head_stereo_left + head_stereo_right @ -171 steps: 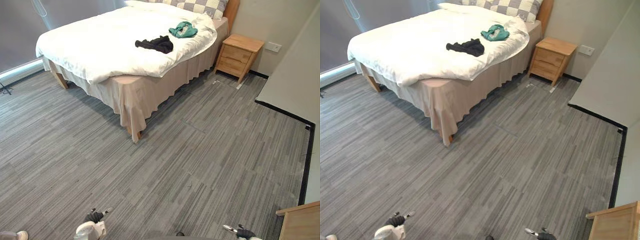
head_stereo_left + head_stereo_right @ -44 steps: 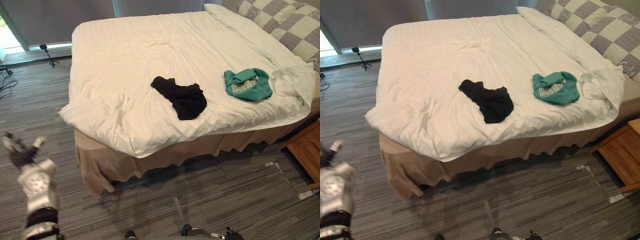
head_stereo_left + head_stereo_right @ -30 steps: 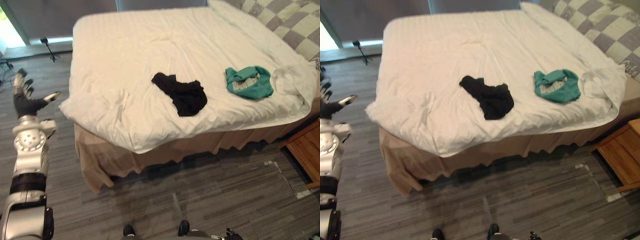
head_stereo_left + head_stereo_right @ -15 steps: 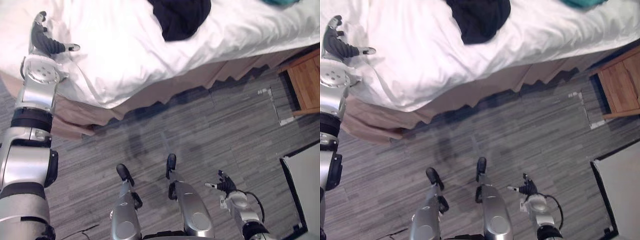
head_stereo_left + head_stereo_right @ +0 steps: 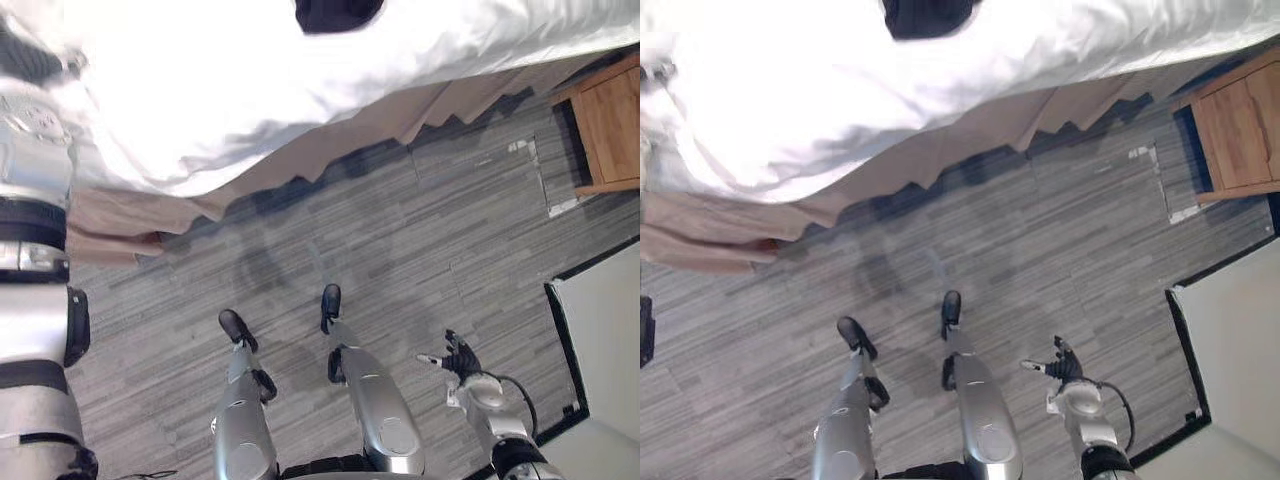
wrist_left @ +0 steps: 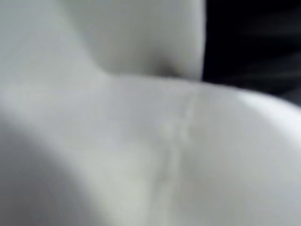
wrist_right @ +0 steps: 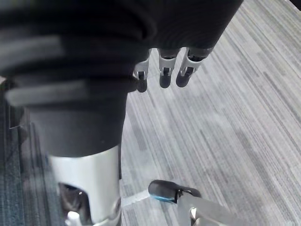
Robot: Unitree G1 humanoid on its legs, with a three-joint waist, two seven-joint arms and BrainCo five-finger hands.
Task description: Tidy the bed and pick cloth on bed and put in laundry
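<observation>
- Floor (image 5: 430,230): grey striped planks. White wall panel (image 5: 600,340) w/ black base strip at lower R.
- 1 bed (image 5: 250,90): white duvet hangs over near edge, beige skirt (image 5: 330,145) below it.
- 1 wooden nightstand (image 5: 612,125) on floor, just R of bed.
- 1 black cloth (image 5: 335,12) on duvet near bed's edge, partly in view, well apart from both hands.
- L hand (image 5: 38,62) at duvet, bed's L corner. Open or closed: can't tell.
- R hand (image 5: 460,358) low over floor, well apart from bed. Fingers (image 7: 162,77) straight, wide, holding nil.

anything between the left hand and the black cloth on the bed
Nothing visible does. The left hand is at a corner of the white duvet, and bare duvet alone stretches from it to the black cloth.
</observation>
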